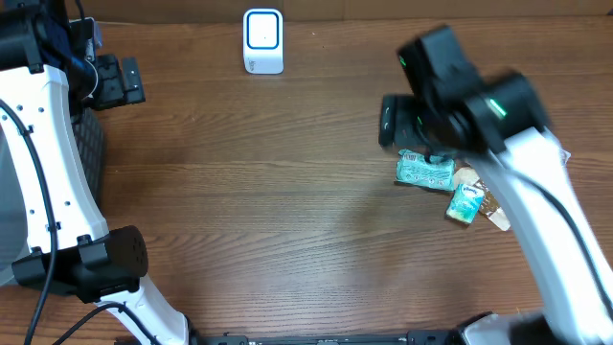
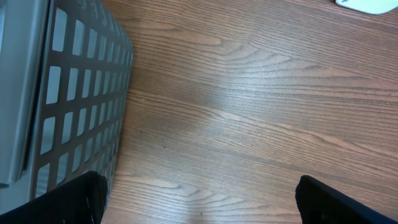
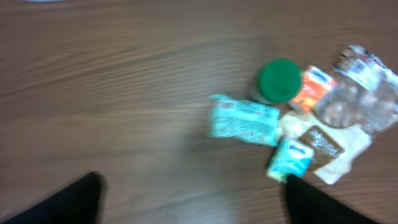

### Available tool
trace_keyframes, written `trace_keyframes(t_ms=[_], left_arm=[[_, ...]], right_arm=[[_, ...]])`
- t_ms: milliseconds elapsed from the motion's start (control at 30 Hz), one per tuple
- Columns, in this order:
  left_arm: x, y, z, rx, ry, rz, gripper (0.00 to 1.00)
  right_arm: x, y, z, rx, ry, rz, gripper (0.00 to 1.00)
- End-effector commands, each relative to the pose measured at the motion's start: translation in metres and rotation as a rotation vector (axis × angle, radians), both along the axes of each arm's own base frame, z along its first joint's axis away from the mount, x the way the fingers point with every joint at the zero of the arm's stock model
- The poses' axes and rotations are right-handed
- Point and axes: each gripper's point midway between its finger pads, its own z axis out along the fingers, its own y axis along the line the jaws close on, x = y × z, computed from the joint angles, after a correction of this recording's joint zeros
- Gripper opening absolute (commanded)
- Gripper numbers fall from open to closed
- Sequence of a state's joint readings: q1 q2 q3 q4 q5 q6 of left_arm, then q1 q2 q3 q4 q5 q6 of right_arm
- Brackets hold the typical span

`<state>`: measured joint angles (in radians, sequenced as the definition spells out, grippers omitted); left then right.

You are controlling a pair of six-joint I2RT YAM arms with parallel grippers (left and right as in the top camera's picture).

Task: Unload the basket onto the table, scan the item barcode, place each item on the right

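A pile of small items lies on the wooden table at the right: a teal packet [image 1: 425, 171] [image 3: 244, 119], a small teal pack [image 1: 465, 203] [image 3: 290, 160], a green-lidded jar [image 3: 279, 79], an orange packet [image 3: 314, 86] and a clear bag [image 3: 360, 93]. My right gripper [image 3: 193, 199] [image 1: 390, 122] hovers just left of the pile, open, with only bare wood between its fingers. A white barcode scanner [image 1: 262, 41] stands at the back middle. My left gripper [image 2: 199, 199] [image 1: 120, 81] is open and holds nothing at the far left. The right arm hides part of the pile in the overhead view.
A grey slotted basket [image 2: 74, 93] [image 1: 91, 144] stands at the left edge, right beside my left gripper. A brown sachet [image 3: 323, 144] lies on the near side of the pile. Bare wood lies between the scanner and the pile.
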<state>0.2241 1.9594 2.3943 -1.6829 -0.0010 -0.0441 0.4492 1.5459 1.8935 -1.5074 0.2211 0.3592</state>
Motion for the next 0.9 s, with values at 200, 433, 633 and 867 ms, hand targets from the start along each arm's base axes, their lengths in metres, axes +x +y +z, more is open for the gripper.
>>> trace_keyframes(t_ms=[200,433,633,867], left_arm=[[0.000,-0.002,0.002,0.006,-0.005,-0.022,1.00],[0.000,-0.002,0.002,0.006,-0.005,-0.022,1.00],[0.000,-0.002,0.002,0.007,-0.004,-0.022,0.99],[0.000,-0.002,0.002,0.007,-0.005,-0.022,1.00]], right_arm=[[-0.070,-0.011,0.069,0.095,-0.176,0.154,1.00],[-0.090,-0.022,0.078,0.102,-0.204,0.152,1.00],[-0.085,-0.023,0.082,0.071,-0.236,0.183,1.00],[-0.063,-0.020,0.099,0.102,-0.419,0.292,1.00]])
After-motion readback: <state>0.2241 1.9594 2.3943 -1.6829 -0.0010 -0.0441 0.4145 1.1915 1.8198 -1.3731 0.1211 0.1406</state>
